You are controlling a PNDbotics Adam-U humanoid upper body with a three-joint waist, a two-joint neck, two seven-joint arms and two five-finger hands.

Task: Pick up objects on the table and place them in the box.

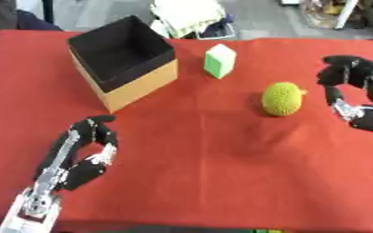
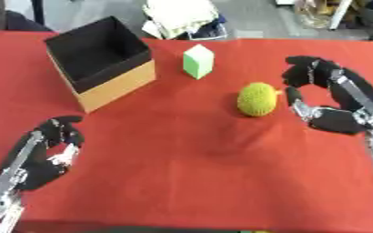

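An open box (image 1: 142, 84) with orange walls and a black inside stands at the back left of the red table (image 1: 214, 154). A green and white block (image 1: 220, 61) sits to its right. A round yellow-green knitted ball (image 1: 282, 98) lies further right and nearer. My right hand (image 2: 333, 102) hovers just right of the ball, fingers spread and curved toward it, holding nothing. My left hand (image 1: 82, 152) rests near the lower left, fingers relaxed, empty.
Beyond the table's far edge lies a pale bundle (image 1: 188, 16) on the floor. A dark sleeve of a person (image 1: 14, 18) shows at the top left corner. The table's front edge runs along the bottom.
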